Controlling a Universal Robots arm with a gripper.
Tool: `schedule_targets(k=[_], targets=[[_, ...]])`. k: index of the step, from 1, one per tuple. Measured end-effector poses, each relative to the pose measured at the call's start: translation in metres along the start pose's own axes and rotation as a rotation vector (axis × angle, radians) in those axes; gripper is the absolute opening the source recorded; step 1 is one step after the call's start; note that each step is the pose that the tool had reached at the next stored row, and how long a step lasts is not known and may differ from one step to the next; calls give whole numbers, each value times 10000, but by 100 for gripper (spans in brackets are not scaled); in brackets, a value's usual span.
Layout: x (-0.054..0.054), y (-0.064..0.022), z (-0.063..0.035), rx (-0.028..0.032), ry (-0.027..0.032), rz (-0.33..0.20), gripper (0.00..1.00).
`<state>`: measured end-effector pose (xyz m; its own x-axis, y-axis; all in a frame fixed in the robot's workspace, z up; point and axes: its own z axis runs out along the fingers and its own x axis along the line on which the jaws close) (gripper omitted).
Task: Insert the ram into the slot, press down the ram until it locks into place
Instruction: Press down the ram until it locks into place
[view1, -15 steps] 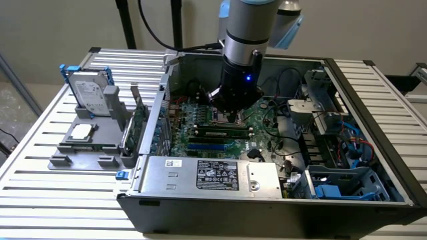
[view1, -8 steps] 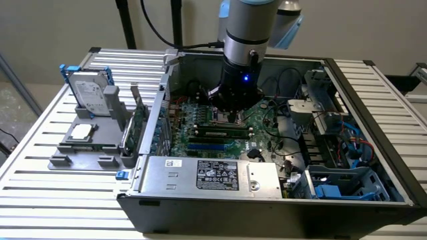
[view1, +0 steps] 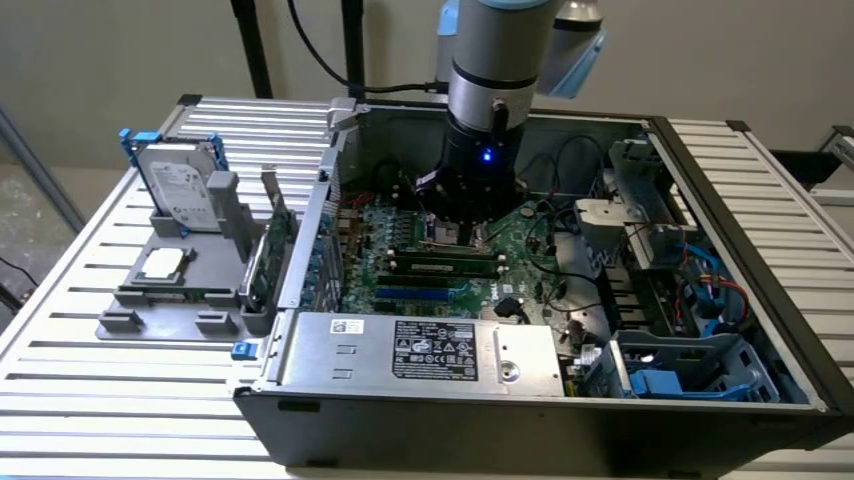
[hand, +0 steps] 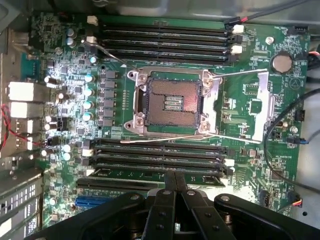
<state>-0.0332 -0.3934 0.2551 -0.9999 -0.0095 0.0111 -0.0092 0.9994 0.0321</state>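
The gripper (hand: 174, 186) hung low over the open computer case (view1: 747, 200), fingers closed together on nothing, poised above the ram (view1: 445, 268). That ram, a thin green stick with dark chips, already stood edge-up in a black slot (hand: 160, 172) just beside the processor socket (hand: 172, 102).

One processor socket (hand: 172, 103), one coin cell (hand: 281, 62), and eight black memory slots (hand: 160, 150) in two banks of four.

Hand (hand: 174, 186) hides part of nearest slot (hand: 150, 174); board labels too small to read.
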Motion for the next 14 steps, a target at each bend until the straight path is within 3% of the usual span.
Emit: schedule_targets(k=[4, 14], targets=[[1, -2, -2, -4, -13, 435, 11], [0, -2, -2, -13, -12, 435, 11]])
